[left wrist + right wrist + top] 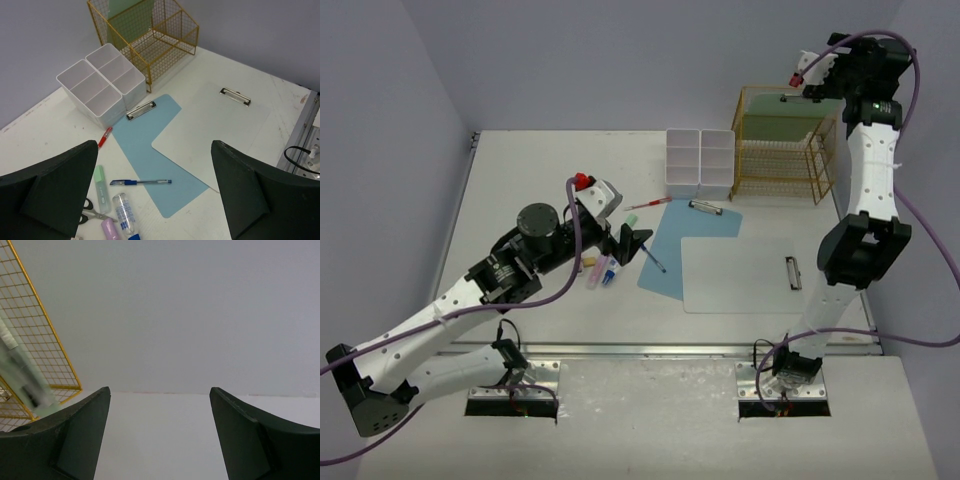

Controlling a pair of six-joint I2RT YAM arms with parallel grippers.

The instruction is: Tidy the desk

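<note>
Left gripper (pixel 632 243) gapes wide and empty over the blue clipboard's (pixel 685 240) left edge; right gripper (pixel 160 390), slightly less spread, holds nothing beside the gold rack (pixel 790 160). The desk (pixel 540 180) lies beneath, open along its far-left edge

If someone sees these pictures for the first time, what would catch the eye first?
At the middle of the white desk, a flat white clipboard lies partly over a light blue clipboard that carries a blue pen. At the far right stands a gold wire rack holding a green board, with the open right gripper high near it; the open left gripper hovers left of the clipboards.
</note>
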